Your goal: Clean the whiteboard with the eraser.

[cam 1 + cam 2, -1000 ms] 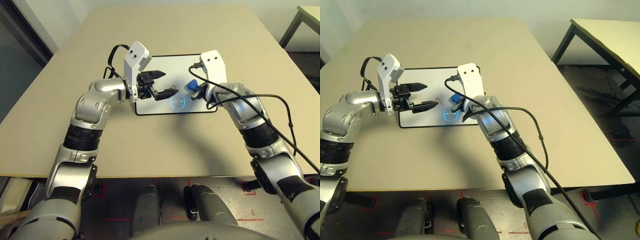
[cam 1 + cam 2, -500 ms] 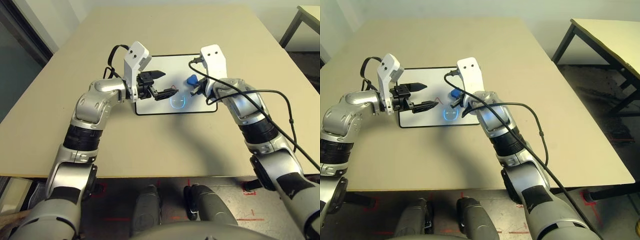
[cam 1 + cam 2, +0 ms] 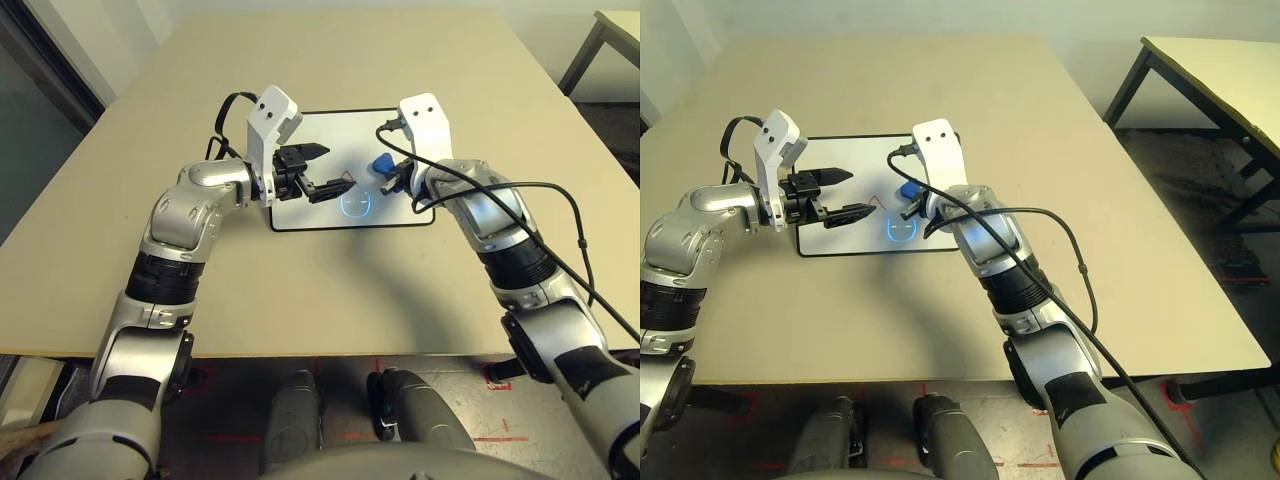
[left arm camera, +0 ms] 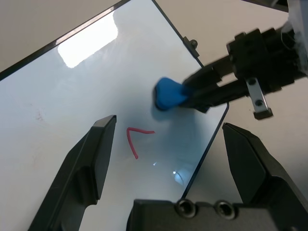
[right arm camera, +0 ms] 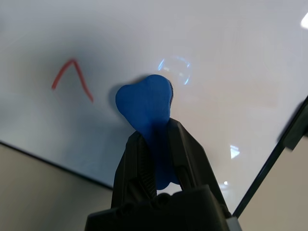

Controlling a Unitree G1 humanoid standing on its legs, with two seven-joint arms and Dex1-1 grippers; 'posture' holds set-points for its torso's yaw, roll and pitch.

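Head stereo pair: mounted high, facing forward and down over both forearms onto the tabletop [image 3: 330, 290]; the whiteboard [image 3: 330, 130] sits mid-frame, at a distance.
Left eye view: the whiteboard lies near picture centre.
Right eye view: same scene, with the whiteboard nearer the picture's left side and a second table [image 3: 1215, 75] visible beyond the tabletop.
Left wrist view: close range, looking along the left tool [image 4: 175, 159] onto the whiteboard surface.
Right wrist view: very close, looking along the right tool [image 5: 156, 159] down at the whiteboard.
Shared field: both wrist views cover the red mark [image 4: 137, 139] and the eraser [image 5: 147, 103] on the whiteboard.
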